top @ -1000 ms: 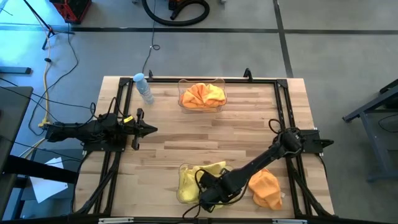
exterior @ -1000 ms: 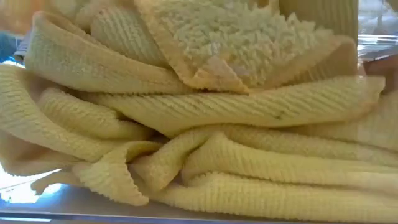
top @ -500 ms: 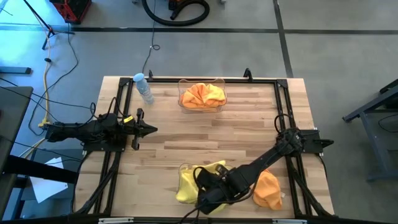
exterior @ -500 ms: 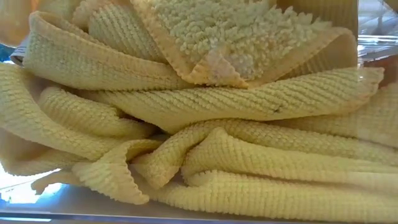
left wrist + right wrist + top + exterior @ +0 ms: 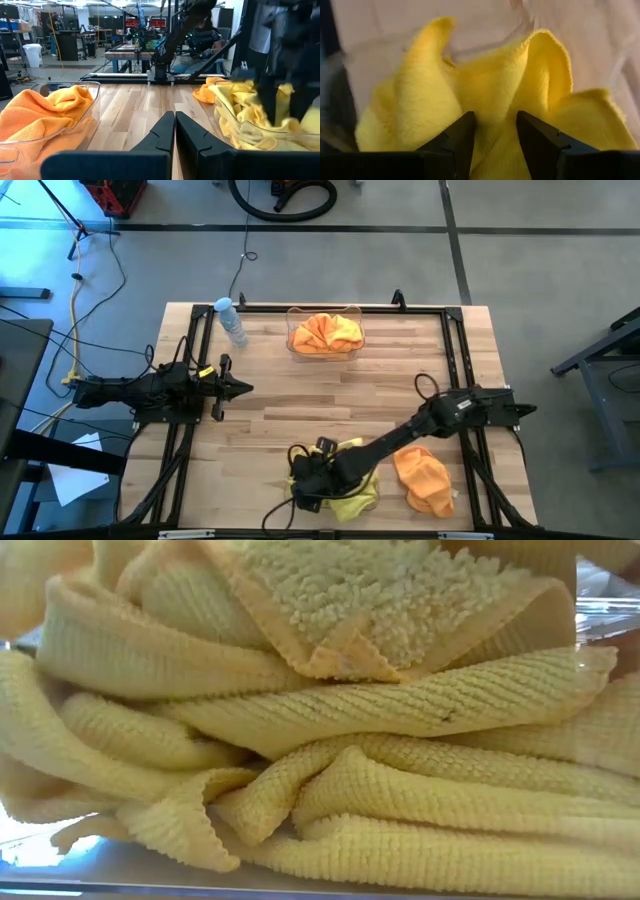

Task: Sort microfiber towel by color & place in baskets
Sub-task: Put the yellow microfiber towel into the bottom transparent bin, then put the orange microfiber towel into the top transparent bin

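1. High view: the right pincer [image 5: 305,483] reaches over the near basket [image 5: 296,452] of yellow towels [image 5: 350,502]. The left pincer [image 5: 243,388] waits at the worktop's [image 5: 330,385] left side. The far basket [image 5: 325,348] holds orange towels [image 5: 325,332]; a loose orange towel [image 5: 425,480] lies near the right front.
2. Low view: folded yellow towels [image 5: 330,740] fill the frame.
3. Left wrist view: left fingers [image 5: 162,132] pressed together, holding nothing.
4. Right wrist view: right fingers [image 5: 462,137] part open over a yellow towel fold [image 5: 492,100].

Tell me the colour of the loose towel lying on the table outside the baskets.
Orange towel; clearest in the high view.
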You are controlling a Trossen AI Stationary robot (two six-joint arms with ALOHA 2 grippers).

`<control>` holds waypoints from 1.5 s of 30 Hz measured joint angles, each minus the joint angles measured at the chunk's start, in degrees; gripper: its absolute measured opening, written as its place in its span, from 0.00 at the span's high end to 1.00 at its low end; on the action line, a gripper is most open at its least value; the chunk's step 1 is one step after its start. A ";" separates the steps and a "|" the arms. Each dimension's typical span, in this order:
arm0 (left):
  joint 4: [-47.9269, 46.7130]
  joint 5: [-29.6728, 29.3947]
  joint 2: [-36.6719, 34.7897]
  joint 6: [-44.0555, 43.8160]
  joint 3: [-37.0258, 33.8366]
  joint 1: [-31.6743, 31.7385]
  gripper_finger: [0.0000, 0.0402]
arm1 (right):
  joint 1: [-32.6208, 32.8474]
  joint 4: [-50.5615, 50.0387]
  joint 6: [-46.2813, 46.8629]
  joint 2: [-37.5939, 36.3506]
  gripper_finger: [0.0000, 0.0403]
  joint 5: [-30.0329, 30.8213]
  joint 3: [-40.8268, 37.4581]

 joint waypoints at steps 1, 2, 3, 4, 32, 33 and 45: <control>0.01 -0.01 0.00 -0.01 0.00 0.00 0.99 | -0.29 -0.31 0.00 0.84 0.64 -0.71 0.00; 0.02 -0.02 -0.01 0.01 0.00 0.02 0.99 | -0.51 -0.32 0.00 1.48 0.64 -1.37 0.00; 0.02 0.00 0.01 0.01 0.00 0.02 0.99 | -0.67 -0.21 0.11 1.94 0.64 -1.68 0.00; 0.00 0.00 -0.01 0.01 0.00 0.02 0.99 | -0.78 -0.06 0.53 2.26 0.64 -1.75 0.01; 0.02 -0.02 0.01 0.01 0.00 0.00 0.99 | 1.12 -12.69 21.25 -7.21 0.58 -5.62 -0.02; 0.02 0.00 0.00 -0.01 0.00 0.02 0.99 | 1.15 -14.98 21.88 -7.38 0.56 -5.62 -0.02; 0.03 -0.02 0.00 0.00 0.00 0.00 0.99 | 9.69 -31.38 24.03 -11.49 0.35 1.77 -0.67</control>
